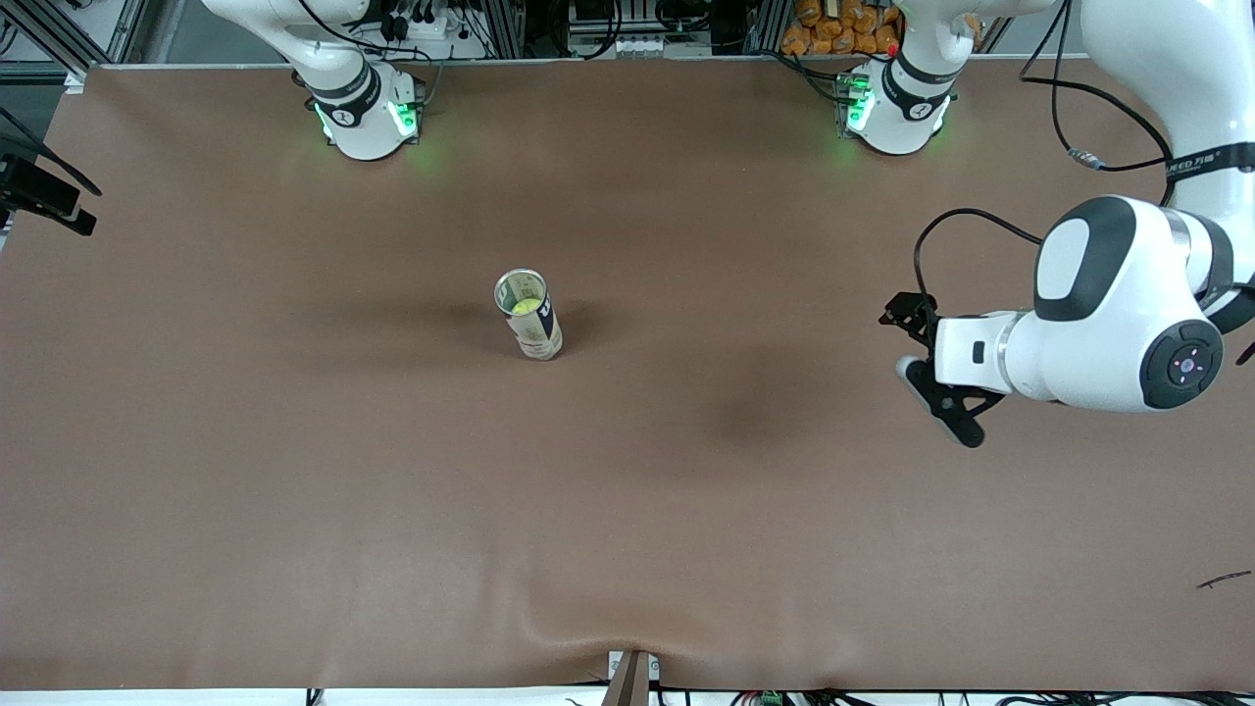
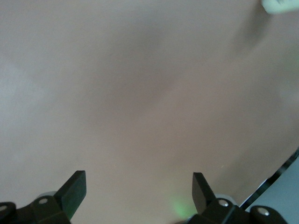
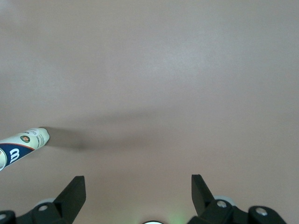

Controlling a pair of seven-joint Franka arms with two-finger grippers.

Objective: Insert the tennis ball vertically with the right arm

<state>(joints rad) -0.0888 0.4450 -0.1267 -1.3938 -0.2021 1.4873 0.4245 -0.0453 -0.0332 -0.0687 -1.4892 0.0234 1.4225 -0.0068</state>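
Spread and empty, the right pincer [image 3: 138, 198] hangs well apart from the upright can [image 1: 529, 316] holding a tennis ball [image 1: 525, 306].

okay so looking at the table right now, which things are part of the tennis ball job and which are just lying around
Part of the job:
- tennis ball can, upright mid-table
- tennis ball, already inside the can
- right pincer, open, empty

Just lying about:
- left pincer, open, drawing back over the left arm's end of the table
- small dark scrap on the brown table
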